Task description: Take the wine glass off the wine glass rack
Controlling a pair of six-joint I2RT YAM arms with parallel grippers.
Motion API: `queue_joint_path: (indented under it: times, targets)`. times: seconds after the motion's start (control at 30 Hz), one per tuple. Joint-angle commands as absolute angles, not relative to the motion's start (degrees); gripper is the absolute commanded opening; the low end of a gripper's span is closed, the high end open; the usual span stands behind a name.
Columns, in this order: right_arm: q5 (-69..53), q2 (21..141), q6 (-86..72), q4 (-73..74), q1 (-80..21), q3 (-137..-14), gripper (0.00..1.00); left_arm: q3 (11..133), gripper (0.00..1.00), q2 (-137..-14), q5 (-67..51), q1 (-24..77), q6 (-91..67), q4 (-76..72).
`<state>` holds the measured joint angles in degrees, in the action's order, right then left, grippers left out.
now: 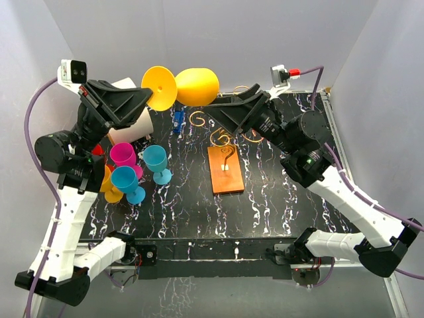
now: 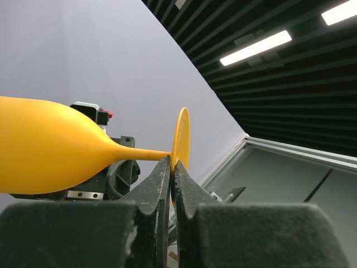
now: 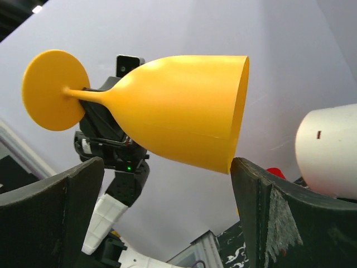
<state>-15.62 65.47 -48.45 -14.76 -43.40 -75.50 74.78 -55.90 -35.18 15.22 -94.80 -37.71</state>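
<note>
A yellow wine glass (image 1: 197, 86) hangs on its side in the air above the far part of the table. My left gripper (image 1: 154, 99) is shut on the edge of its round foot (image 2: 181, 139), the jaws pinching the disc where the stem meets it. My right gripper (image 1: 212, 109) is open just under the bowl (image 3: 178, 117), one finger (image 3: 262, 212) touching or nearly touching the rim, the other apart. The wine glass rack (image 1: 225, 169), a gold wire stand with curled arms on an orange-brown wooden base, stands on the black marbled table below, with no glass on it.
Pink (image 1: 122, 154), teal (image 1: 156, 162), blue (image 1: 126, 182) and orange (image 1: 109, 189) glasses stand clustered at the left. A white cup (image 1: 132, 122) lies behind them and shows in the right wrist view (image 3: 329, 148). A small blue object (image 1: 177, 122) sits beside the rack.
</note>
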Motion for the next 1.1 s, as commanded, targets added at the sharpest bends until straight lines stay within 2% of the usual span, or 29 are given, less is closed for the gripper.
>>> queue_joint_path:
  times: [0.0,0.2,0.53,0.73,0.9,0.97,1.07]
  targets:
    - [-17.56,63.91,-52.98,-26.82,-43.32,-74.17,0.94,73.03,0.00,-53.02,-35.66,15.12,-100.59,-47.25]
    - [-17.03,63.19,-52.16,-27.59,-43.31,-73.94,0.87,71.73,0.00,-52.05,-35.81,15.18,-102.21,-48.85]
    - [-25.41,65.32,-64.54,-47.64,-43.37,-70.81,0.56,66.35,0.00,-51.33,-34.80,15.18,-106.03,-54.41]
    - [-25.48,65.04,-70.13,-52.81,-43.36,-69.21,0.33,63.75,0.00,-51.06,-34.57,15.14,-106.64,-55.91]
    - [-24.03,63.72,-70.55,-52.82,-43.40,-68.03,0.03,61.68,0.00,-50.36,-34.73,15.13,-105.76,-54.51]
    - [-23.34,63.10,-70.38,-52.76,-43.41,-67.24,0.00,61.06,0.12,-49.40,-34.91,15.19,-104.16,-51.89]
    - [-22.09,61.92,-69.35,-51.50,-43.33,-65.87,0.00,61.23,0.40,-47.82,-36.01,15.13,-99.03,-44.61]
